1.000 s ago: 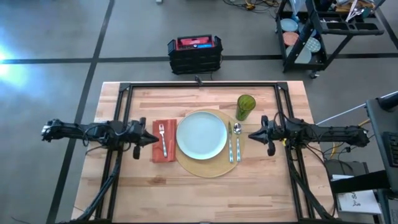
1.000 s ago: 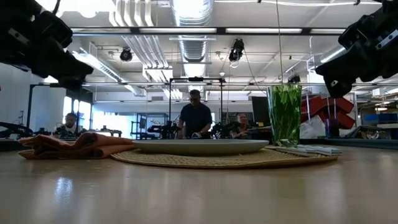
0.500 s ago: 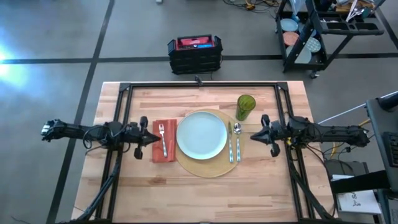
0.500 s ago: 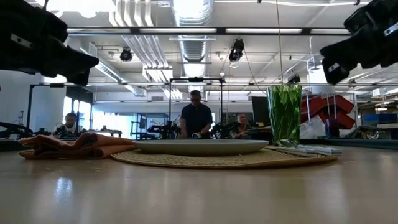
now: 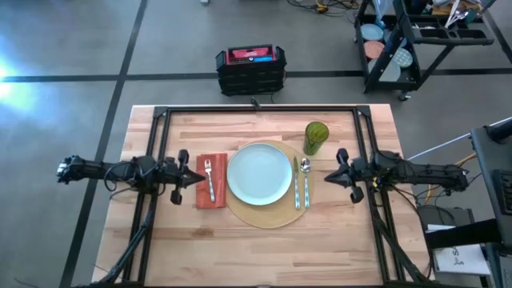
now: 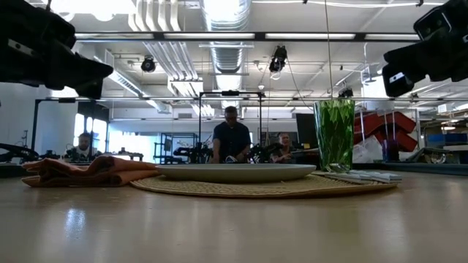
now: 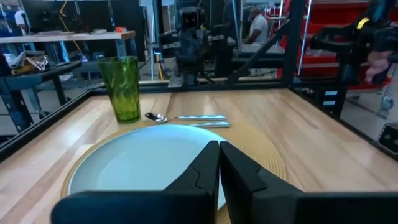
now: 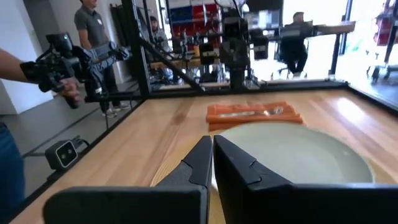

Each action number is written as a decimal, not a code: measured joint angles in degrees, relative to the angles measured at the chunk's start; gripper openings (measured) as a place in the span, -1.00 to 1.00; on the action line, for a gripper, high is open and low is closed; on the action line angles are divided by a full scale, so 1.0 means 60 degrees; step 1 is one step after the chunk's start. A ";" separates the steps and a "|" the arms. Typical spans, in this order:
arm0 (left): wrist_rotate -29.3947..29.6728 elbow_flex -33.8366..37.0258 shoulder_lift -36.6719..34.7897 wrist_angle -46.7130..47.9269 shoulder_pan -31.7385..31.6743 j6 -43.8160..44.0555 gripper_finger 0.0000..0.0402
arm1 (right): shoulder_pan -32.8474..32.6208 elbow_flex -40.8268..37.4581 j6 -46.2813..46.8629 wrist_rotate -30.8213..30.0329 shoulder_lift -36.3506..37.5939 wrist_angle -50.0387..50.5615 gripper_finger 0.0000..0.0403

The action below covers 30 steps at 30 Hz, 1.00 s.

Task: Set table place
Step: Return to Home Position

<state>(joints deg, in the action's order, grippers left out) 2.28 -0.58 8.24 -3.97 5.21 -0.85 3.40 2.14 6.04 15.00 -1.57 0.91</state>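
Spanning most of the high view, the table [image 5: 264,248] of light wood planks carries the whole place setting near its middle. The round tan placemat [image 5: 268,214] lies flat on it, and the pale plate [image 5: 259,173] sits on the mat, leaving a band of weave bare on the near and right sides. The orange napkin [image 5: 218,196] lies folded on the wood just left of the plate, beside the mat's rim. The green cup [image 5: 316,136] stands upright at the mat's far right rim; whether its base rests on the weave cannot be told. The fork [image 5: 209,180] lies lengthwise on the napkin. The knife [image 5: 297,184] lies on the mat just right of the plate, with the spoon [image 5: 306,182] alongside it on the outer side. The left gripper [image 5: 200,177] hangs above the napkin's outer edge, fingers pressed together on nothing. The right gripper [image 5: 326,176] hangs just off the mat's right rim, likewise closed and empty, and the low view shows both raised clear of the tabletop.
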 joint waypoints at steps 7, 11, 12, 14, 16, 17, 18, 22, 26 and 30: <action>-0.0205 0.0004 -0.0481 0.0020 0.0019 0.0141 -1.00 | -0.0007 -0.0012 -0.0194 0.0074 0.0235 -0.0023 -1.00; -0.0306 0.0004 -0.0764 0.0166 0.0179 0.0151 -1.00 | -0.0026 -0.0019 -0.0110 0.0362 0.0113 -0.0054 -1.00; -0.0306 0.0004 -0.0829 0.0258 0.0236 0.0151 -1.00 | -0.0026 -0.0023 -0.0038 0.0518 0.0108 -0.0073 -1.00; -0.0311 0.0004 -0.0983 0.0419 0.0352 0.0130 -1.00 | -0.0026 -0.0023 -0.0020 0.0802 0.0117 -0.0098 -1.00; -0.0322 0.0006 -0.1116 0.0411 0.0434 -0.0039 -1.00 | -0.0026 -0.0046 -0.0105 0.1122 0.0129 -0.0205 -1.00; -0.0353 0.0007 -0.1196 0.0386 0.0448 -0.0157 -1.00 | -0.0026 -0.0089 -0.0118 0.1393 0.0129 -0.0362 -1.00; -0.0508 0.0007 -0.1282 0.0292 0.0445 -0.0275 -1.00 | -0.0026 -0.0137 -0.0120 0.1684 0.0129 -0.0520 -1.00; -0.0652 0.0007 -0.1370 0.0284 0.0445 -0.0255 -1.00 | -0.0026 -0.0249 -0.0194 0.2158 0.0126 -0.0821 -1.00; -0.0520 0.0007 -0.1212 0.0482 0.0444 0.0024 -1.00 | -0.0022 -0.0249 -0.0753 0.0320 -0.0041 -0.0658 -1.00; -0.0166 0.0007 -0.1090 0.0469 0.0444 0.0077 -1.00 | -0.0016 -0.0249 -0.0904 -0.1281 -0.0505 -0.0426 -1.00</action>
<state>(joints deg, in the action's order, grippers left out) 1.29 -0.54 1.70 -1.15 7.88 -0.39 3.30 0.64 0.62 7.31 -4.61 -1.64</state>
